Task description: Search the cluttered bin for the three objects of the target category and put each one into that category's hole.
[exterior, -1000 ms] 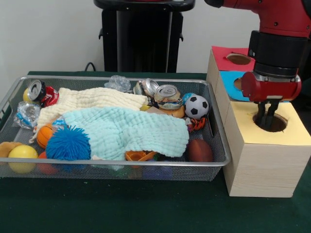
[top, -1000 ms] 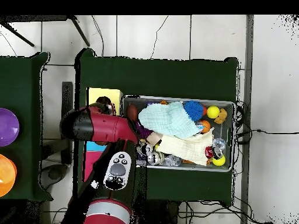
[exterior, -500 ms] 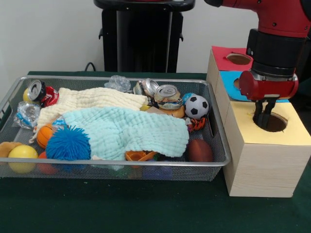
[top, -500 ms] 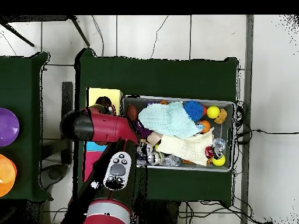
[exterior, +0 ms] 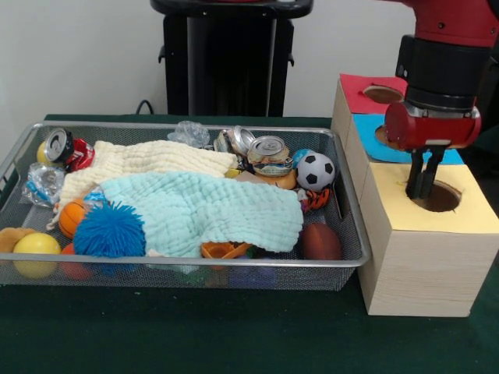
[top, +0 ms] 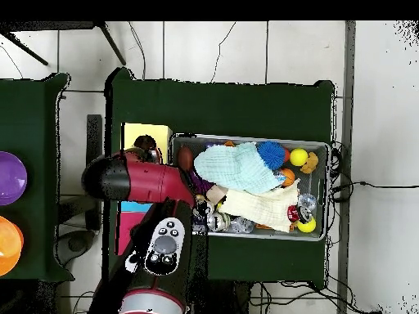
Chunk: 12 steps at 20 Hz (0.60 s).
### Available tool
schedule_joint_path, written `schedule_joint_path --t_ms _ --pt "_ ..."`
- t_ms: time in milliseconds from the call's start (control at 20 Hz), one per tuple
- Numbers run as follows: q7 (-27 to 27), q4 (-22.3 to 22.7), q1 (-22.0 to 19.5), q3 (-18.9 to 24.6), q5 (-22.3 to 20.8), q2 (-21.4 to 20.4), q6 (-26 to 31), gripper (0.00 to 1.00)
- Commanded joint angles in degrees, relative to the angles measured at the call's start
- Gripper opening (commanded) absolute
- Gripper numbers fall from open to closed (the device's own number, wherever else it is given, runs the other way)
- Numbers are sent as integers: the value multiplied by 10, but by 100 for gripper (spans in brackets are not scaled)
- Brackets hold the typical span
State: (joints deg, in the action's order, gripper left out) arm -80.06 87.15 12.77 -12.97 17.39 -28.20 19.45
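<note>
My gripper (exterior: 423, 187) hangs just above the round hole (exterior: 437, 197) in the yellow-topped box (exterior: 425, 249), fingers pointing down, slightly apart and empty. The wire bin (exterior: 179, 265) to its left holds a soccer ball (exterior: 316, 171), a brown football (exterior: 320, 241), a yellow ball (exterior: 35, 248), an orange basketball (exterior: 72, 216), a blue spiky ball (exterior: 109, 231), crushed cans (exterior: 269, 153) and two cloths, light blue (exterior: 207, 210) and cream (exterior: 144, 160). In the overhead view my arm (top: 135, 178) covers the gripper beside the yellow box (top: 146, 132).
Behind the yellow box stand a blue-topped box (exterior: 373, 128) and a red-topped box (exterior: 378, 93), each with a hole. A tiger-striped toy (exterior: 316, 199) and an orange item (exterior: 222, 249) peek from under the blue cloth. The bin (top: 250, 141) lies right of the boxes overhead.
The gripper has risen out of the yellow box's hole and shifted slightly; nothing in the bin has moved.
</note>
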Motion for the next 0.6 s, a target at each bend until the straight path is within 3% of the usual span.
schedule_joint_path --t_ms 50,600 --pt "-74 99 -20 27 -30 -76 58 0" --pt "-48 125 -35 28 -53 -91 58 0"
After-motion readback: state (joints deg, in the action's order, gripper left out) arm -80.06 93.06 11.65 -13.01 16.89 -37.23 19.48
